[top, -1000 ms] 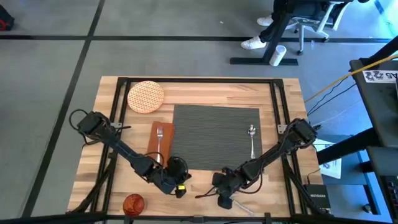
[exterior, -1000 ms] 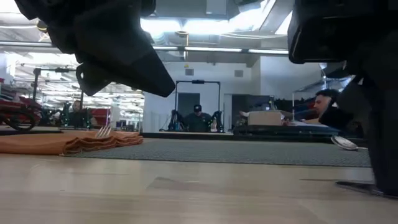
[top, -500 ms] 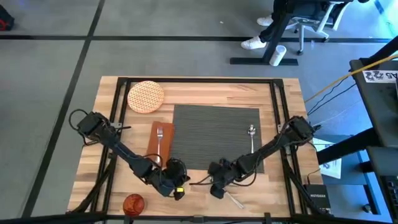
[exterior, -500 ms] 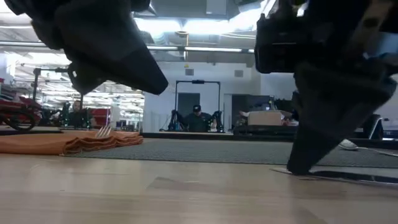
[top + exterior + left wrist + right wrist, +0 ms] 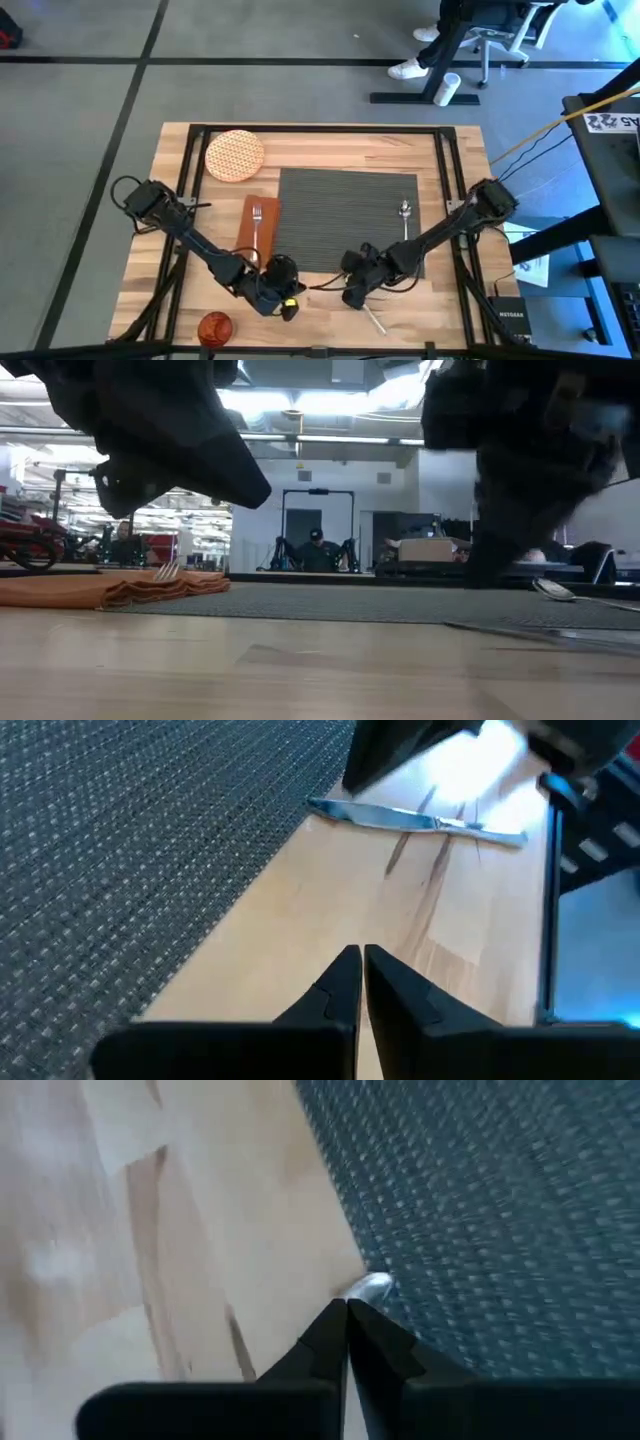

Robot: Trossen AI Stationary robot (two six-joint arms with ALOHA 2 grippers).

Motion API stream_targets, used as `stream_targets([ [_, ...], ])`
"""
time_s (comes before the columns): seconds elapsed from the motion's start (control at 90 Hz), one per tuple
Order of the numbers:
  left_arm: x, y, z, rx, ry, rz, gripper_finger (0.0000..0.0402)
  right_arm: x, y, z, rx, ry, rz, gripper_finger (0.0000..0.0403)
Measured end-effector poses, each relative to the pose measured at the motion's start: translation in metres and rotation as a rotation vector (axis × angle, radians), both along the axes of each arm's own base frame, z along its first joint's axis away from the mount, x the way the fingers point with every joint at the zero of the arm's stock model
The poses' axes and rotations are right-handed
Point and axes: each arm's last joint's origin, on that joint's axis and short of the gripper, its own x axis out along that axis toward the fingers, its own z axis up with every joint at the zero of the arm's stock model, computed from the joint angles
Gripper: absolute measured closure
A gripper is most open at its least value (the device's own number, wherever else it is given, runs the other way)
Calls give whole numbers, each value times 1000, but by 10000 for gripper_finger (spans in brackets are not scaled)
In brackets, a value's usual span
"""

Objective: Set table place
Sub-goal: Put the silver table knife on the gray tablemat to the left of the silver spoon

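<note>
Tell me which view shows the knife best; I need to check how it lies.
Left wrist view: the knife lies whole, flat on the bare table by the placemat. High view shows a short silver sliver beside the right gripper; low view, a thin edge-on line; right wrist, perhaps a tip.

Dark grey ribbed placemat (image 5: 348,215) — orange-patterned plate (image 5: 235,155), brown napkin (image 5: 258,228)

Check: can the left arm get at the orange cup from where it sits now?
Probably yes. The orange cup stands alone on bare table near the left gripper, which is shut and empty; nothing lies between them.
</note>
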Motion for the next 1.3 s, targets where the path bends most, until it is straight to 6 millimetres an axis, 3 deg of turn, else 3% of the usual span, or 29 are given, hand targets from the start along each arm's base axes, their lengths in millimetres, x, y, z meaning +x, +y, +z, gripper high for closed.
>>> stream_targets([
  [0.233,6,-3,3,-131,-86,69,402,-1,2,-3,24,32,25,403],
  [0.333,10,-5,-3,-158,-104,82,402,-4,5,-12,2,71,37,403],
  [0.811,24,-16,-42,-324,-177,147,402,-11,11,-16,-17,81,7,403],
  [1.3,31,-10,-41,-376,-213,188,402,-7,13,-24,-10,76,5,403],
])
